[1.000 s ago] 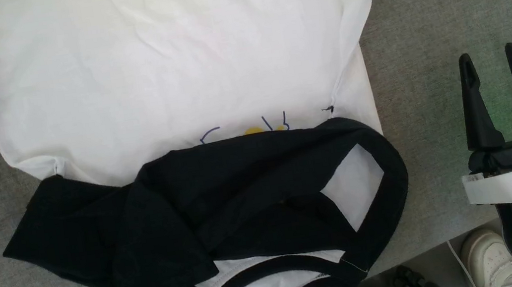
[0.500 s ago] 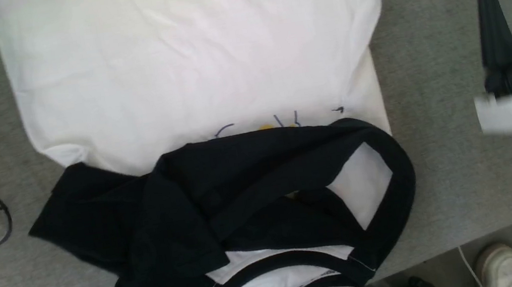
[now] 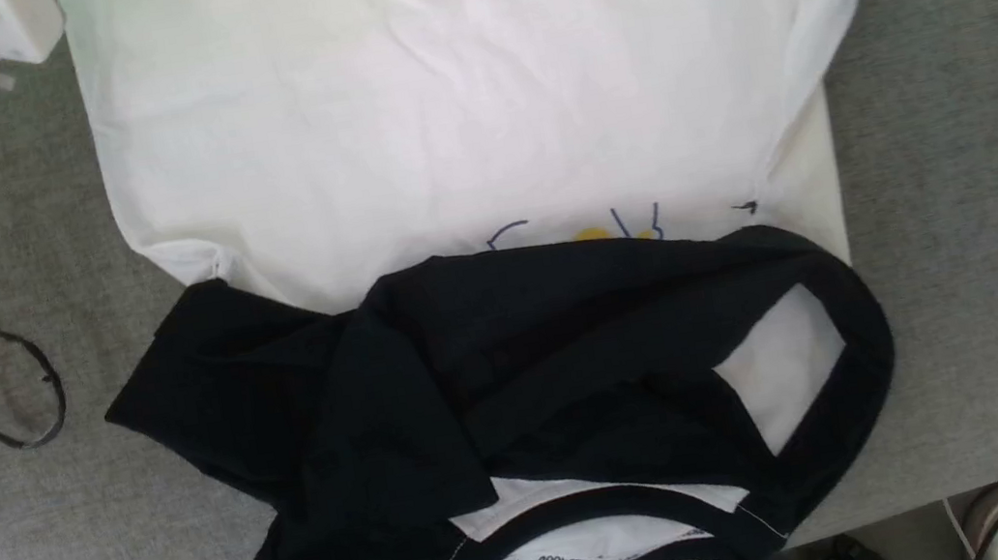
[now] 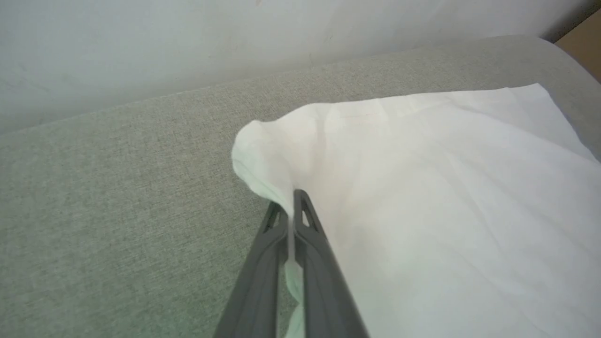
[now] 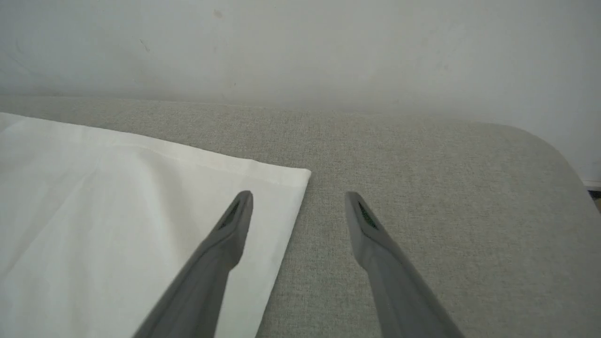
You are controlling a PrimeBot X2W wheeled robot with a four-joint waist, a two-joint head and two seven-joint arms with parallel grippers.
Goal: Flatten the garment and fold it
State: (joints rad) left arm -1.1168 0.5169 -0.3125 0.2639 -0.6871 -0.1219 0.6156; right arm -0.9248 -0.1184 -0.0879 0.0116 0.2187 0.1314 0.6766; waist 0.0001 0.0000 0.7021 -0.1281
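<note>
One second on, brought the right gripper, wide open and empty, from beside the collar of the garment spread on the table to its far hem corner, opposite the left gripper clamped on the other corner, ready for flattening.

Work surface: grey woven fabric, with a rounded corner at the right of the right wrist view. Wall: plain, pale, faintly scuffed, across the top of both wrist views. Black cord: looped at head view left. Lighting: soft and even.
</note>
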